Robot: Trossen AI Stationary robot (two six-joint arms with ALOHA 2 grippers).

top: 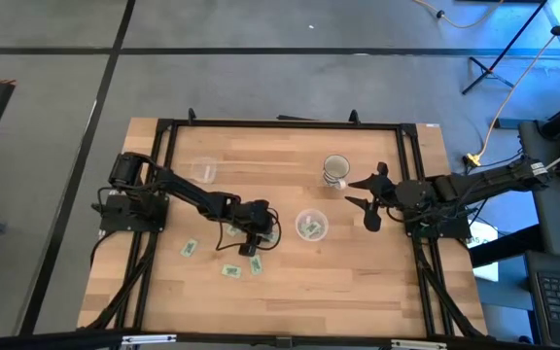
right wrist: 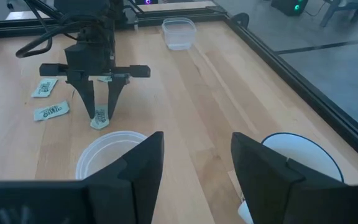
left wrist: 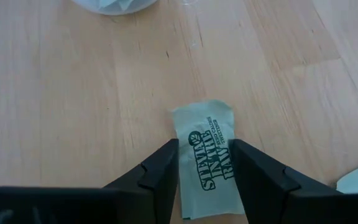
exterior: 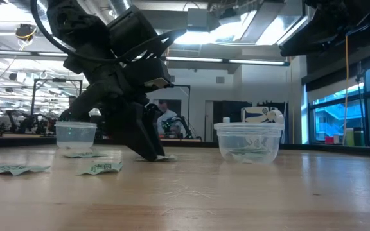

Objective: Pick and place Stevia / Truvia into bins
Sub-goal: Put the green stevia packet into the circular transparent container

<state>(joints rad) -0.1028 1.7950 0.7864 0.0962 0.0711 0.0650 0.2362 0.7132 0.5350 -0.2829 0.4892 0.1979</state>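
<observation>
**Kid:** What is the left hand [top: 252,236] doing?

**Me:** It is down on the surface [top: 358,282], near the middle. Its two fingers [left wrist: 160,171] stand a little apart, one on each side of a packet [left wrist: 207,158]. The packet lies flat between them. They look close to its edges, but I can't tell if they squeeze it yet. It is not lifted.

**Kid:** Where does the packet go?

**Me:** Into a cup. One clear cup [top: 311,226] sits just to the right of that hand. It already has some packets in it, I think. You can see pale bits at the bottom from the low side [exterior: 248,153].

**Kid:** Is there another cup?

**Me:** Yes, a far cup [top: 203,169] toward the left. I can't tell if anything is in it.

**Kid:** And the right hand [top: 369,199]?

**Me:** It waits on the right, up off the surface, partly open and holding nothing. A white mug [top: 335,170] stands beside it. That mug is not a bin.

**Kid:** Is the job almost done?

**Me:** Not yet. More packets lie loose on the near left: one [top: 190,249] off to the left, one [top: 230,270] lower down, one [top: 257,264] next to it. So I would say some are in, and at least four are left.
</observation>
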